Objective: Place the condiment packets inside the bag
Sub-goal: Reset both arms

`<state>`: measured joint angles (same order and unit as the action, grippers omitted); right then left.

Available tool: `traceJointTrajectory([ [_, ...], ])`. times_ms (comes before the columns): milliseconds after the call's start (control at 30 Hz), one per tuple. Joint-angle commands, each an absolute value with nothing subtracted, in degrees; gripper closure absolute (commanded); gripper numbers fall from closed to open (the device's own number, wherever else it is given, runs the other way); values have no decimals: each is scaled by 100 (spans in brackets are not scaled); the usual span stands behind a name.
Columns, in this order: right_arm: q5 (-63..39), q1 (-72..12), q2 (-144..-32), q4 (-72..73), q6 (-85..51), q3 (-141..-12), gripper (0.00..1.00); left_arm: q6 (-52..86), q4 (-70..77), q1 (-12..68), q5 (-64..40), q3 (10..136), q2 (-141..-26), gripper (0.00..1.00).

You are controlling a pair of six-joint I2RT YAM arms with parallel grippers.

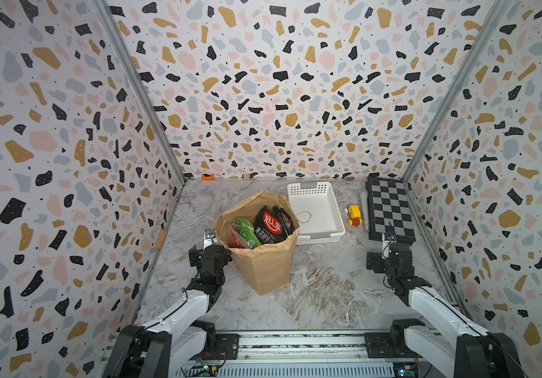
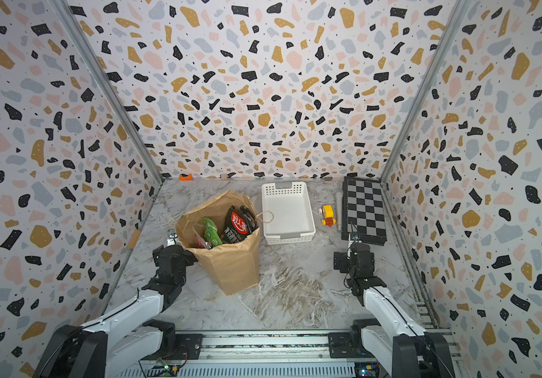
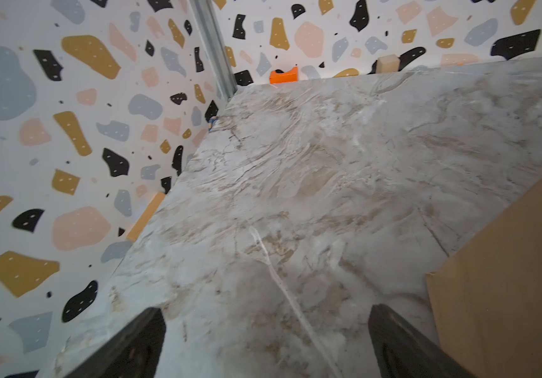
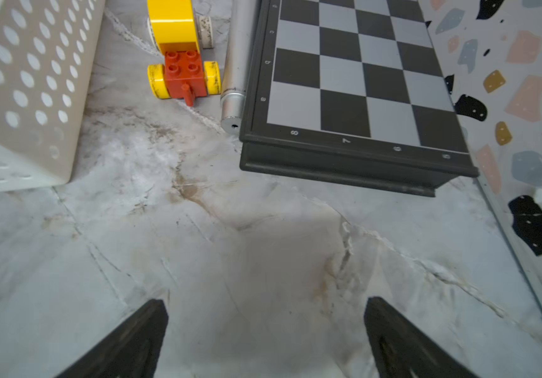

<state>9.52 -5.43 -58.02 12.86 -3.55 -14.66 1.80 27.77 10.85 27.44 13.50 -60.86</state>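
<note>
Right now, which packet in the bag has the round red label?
The large black packet, in the bag on the side toward the white basket. The green packets beside it are smaller and farther from the basket.

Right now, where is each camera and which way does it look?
Both top views: high behind the robot, looking down at the bag of condiment packets; both arms show.
Left wrist: just behind the open left pincer, facing the table corner.
Right wrist: just behind the open right pincer, facing the chessboard.
Shared: right wrist and top views show the basket.
</note>
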Motion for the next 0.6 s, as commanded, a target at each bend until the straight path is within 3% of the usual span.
traceJointTrajectory([
  [0, 804, -529, -6126, 4021, 163, -1338, 1, -373, 3966, 1009, 1772, 1207, -6200, 0],
  [167, 836, -536, -7214, 5429, 420, -1140, 1, -138, 5344, 658, 971, 1023, -7130, 0],
  [300, 897, -528, -8184, 6320, 395, -1108, 1, -47, 5999, 557, 926, 1236, -8158, 0],
  [400, 917, -518, -8915, 7272, 430, -1076, 1, 147, 4633, 427, 951, 1785, -7968, 0],
  [567, 790, -450, -8704, 5738, 392, -1719, 1, 151, 4661, 420, 1006, 1812, -8039, 0],
])
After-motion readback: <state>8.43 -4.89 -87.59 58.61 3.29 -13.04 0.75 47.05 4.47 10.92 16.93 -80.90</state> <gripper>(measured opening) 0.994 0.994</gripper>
